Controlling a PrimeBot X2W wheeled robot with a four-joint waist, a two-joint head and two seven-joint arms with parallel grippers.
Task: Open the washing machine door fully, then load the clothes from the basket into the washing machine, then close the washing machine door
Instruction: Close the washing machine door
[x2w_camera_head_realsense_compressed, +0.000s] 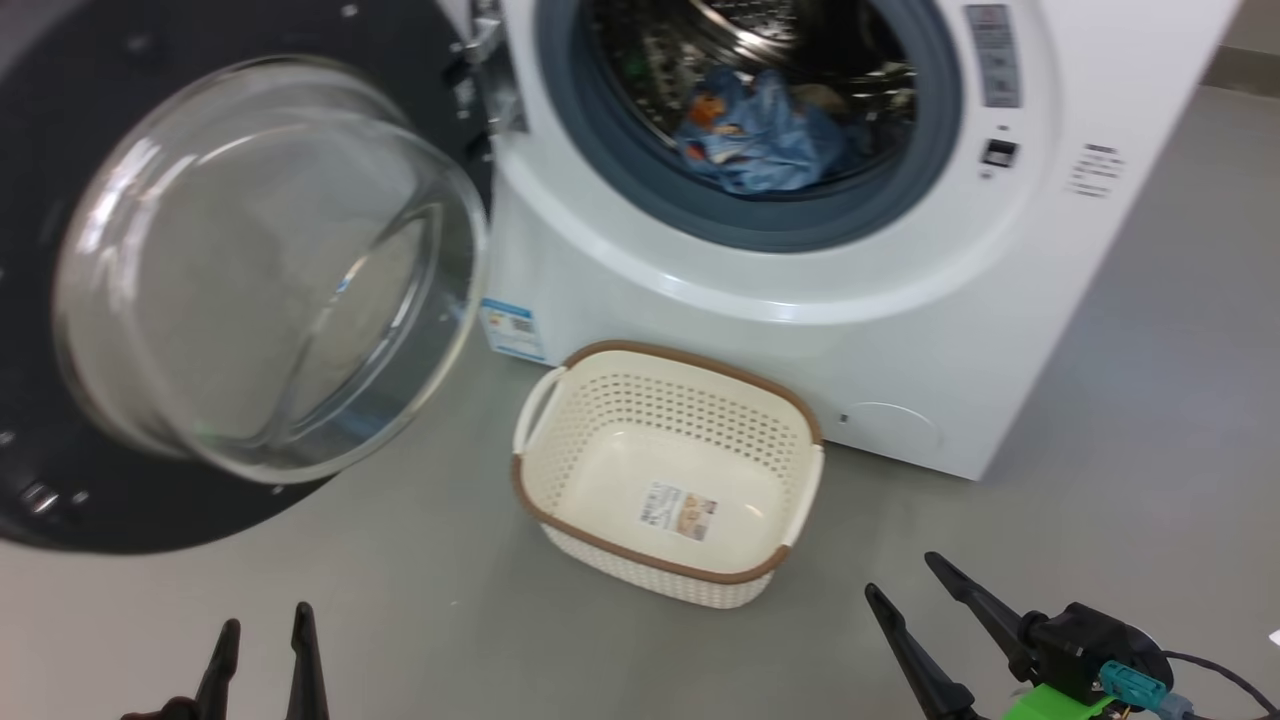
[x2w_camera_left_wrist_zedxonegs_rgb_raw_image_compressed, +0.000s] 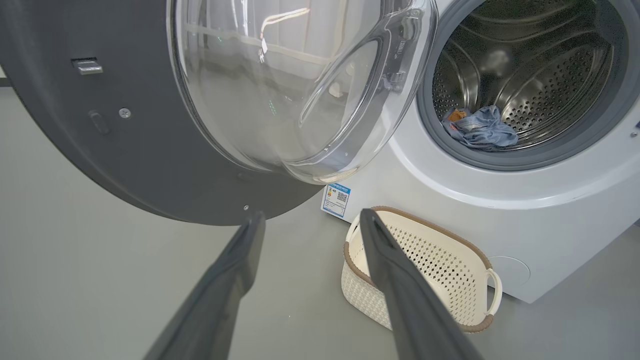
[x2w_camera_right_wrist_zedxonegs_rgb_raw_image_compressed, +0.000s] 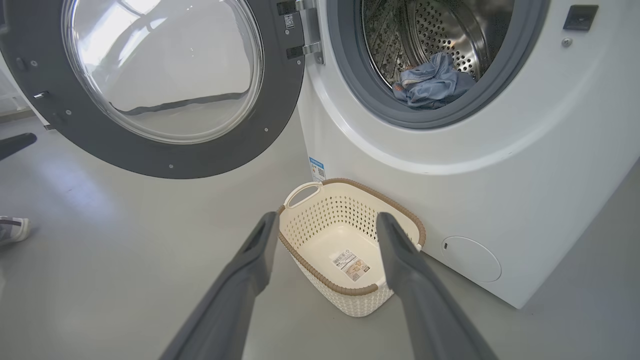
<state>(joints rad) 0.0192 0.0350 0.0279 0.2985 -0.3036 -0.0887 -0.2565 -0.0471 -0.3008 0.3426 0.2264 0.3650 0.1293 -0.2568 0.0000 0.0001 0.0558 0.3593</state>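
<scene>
The washing machine (x2w_camera_head_realsense_compressed: 880, 330) stands ahead with its door (x2w_camera_head_realsense_compressed: 250, 270) swung wide to the left, glass bowl facing me. Blue clothes (x2w_camera_head_realsense_compressed: 765, 140) lie in the steel drum, also seen as clothes (x2w_camera_left_wrist_zedxonegs_rgb_raw_image_compressed: 480, 130) and clothes (x2w_camera_right_wrist_zedxonegs_rgb_raw_image_compressed: 430, 82). The cream basket (x2w_camera_head_realsense_compressed: 800, 480) sits on the floor before the machine, holding nothing but its label; it shows as basket (x2w_camera_left_wrist_zedxonegs_rgb_raw_image_compressed: 440, 260) and basket (x2w_camera_right_wrist_zedxonegs_rgb_raw_image_compressed: 310, 220). My left gripper (x2w_camera_head_realsense_compressed: 265, 635) is open at the lower left, below the door. My right gripper (x2w_camera_head_realsense_compressed: 905, 575) is open at the lower right, short of the basket.
Grey floor (x2w_camera_head_realsense_compressed: 1150, 450) spreads around the machine, with room to its right. The open door (x2w_camera_left_wrist_zedxonegs_rgb_raw_image_compressed: 125, 150) overhangs the floor on the left. At the left edge of the right wrist view, a shoe (x2w_camera_right_wrist_zedxonegs_rgb_raw_image_compressed: 12, 230) rests on the floor.
</scene>
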